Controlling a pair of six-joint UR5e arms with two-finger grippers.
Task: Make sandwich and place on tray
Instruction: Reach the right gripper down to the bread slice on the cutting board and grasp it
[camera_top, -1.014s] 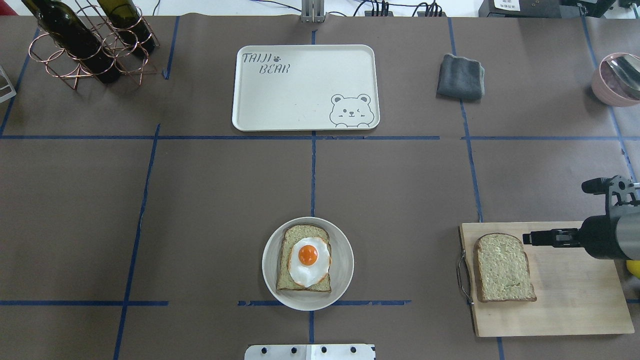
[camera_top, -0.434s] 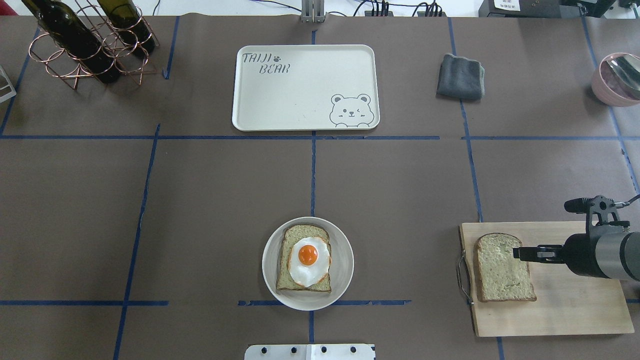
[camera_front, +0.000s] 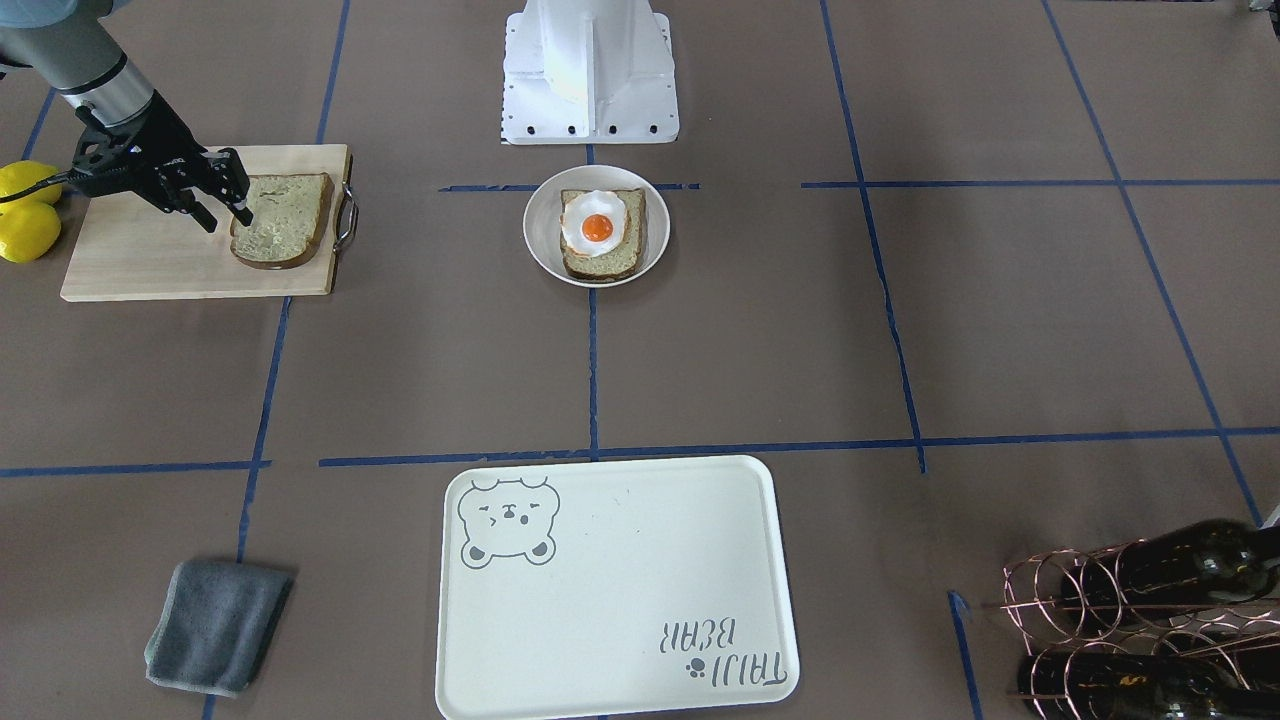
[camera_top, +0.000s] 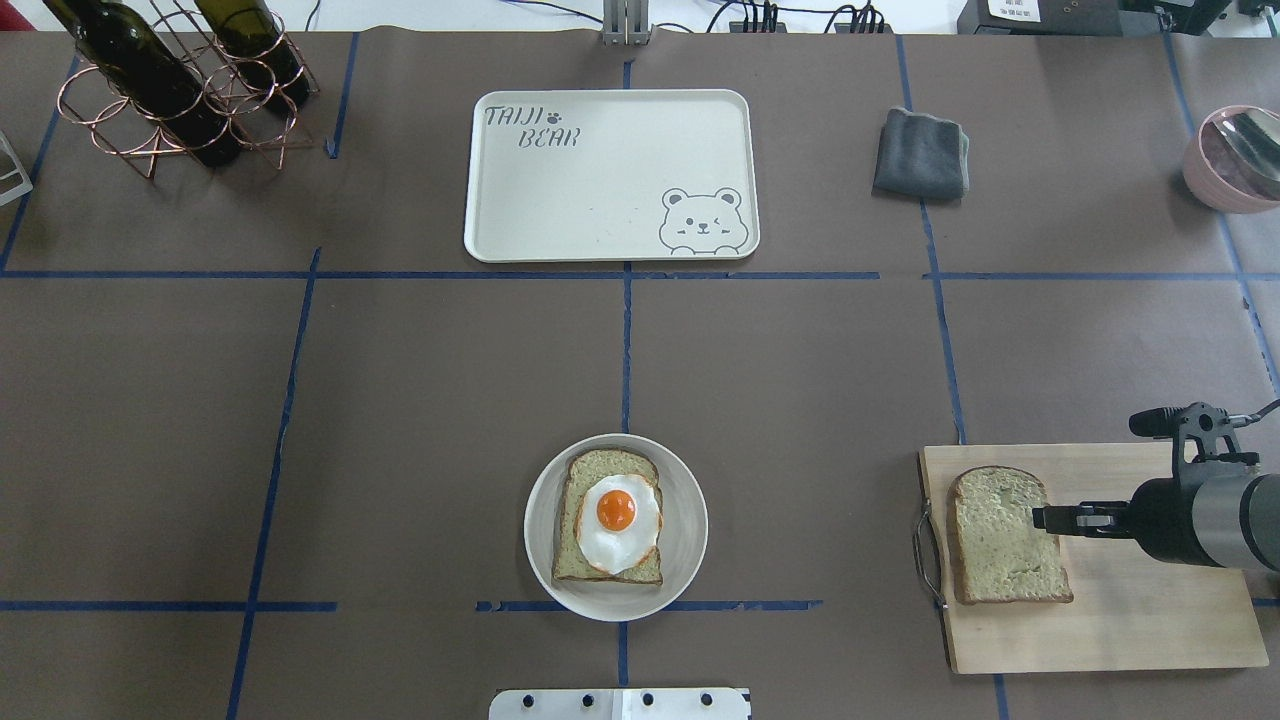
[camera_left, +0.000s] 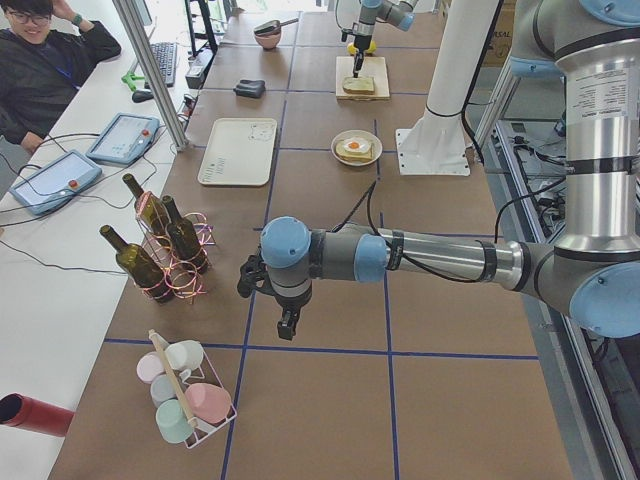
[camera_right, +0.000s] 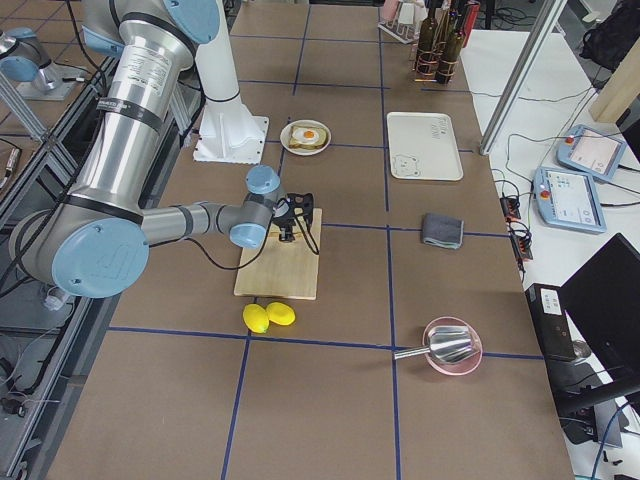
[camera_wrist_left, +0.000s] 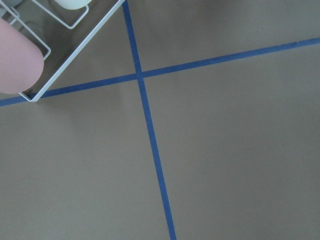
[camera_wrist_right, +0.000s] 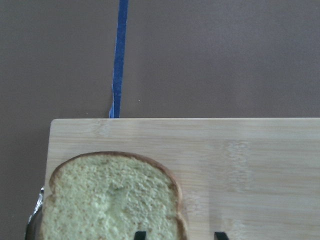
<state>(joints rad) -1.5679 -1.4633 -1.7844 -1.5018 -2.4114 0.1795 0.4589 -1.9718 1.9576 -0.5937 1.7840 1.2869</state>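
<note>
Tbl (camera_top: 400, 400): 2 bread slices (camera_top: 1003, 535) (camera_top: 610, 466), 1 egg (camera_top: 618, 524)

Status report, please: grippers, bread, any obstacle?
Right gripper open, astride bread slice edge on cutting board. Left gripper far off, state unclear. Egg on second slice in plate. No obstacle seen toward plate.

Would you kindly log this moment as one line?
right gripper open, astride bread slice edge on cutting board | left gripper far off
</note>
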